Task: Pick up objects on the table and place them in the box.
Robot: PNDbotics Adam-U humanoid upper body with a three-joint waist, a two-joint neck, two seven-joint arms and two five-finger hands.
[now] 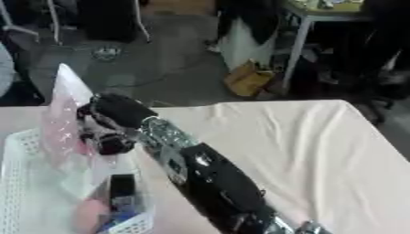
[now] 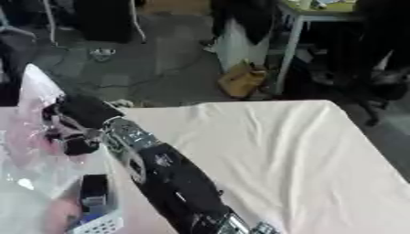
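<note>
A tall, flat packet of glossy pink-and-clear plastic film (image 1: 64,123) stands upright at the left of the frame, its pointed top corner rising above the table's far edge. The robot's right hand (image 1: 108,125), black with silver joints, has its fingers curled round the packet's right edge and is clamped on it; the crinkled film catches pale highlights.

The packet's lower end sits over the white plastic box with perforated lattice walls (image 1: 16,183), which fills the lower left corner of the frame. Inside the box, near its right wall, lie a small dark rectangular object (image 1: 121,187), something blue (image 1: 120,212) below it, and a soft rounded pink shape (image 1: 88,215) beside that; what they are cannot be made out.

The right arm (image 1: 212,180), a thick black shell with a shiny silver wrist section, runs diagonally from the bottom centre up to the hand.

The table is covered in a smooth cream cloth (image 1: 320,146) with faint creases, spreading across the right half of the frame.
</note>
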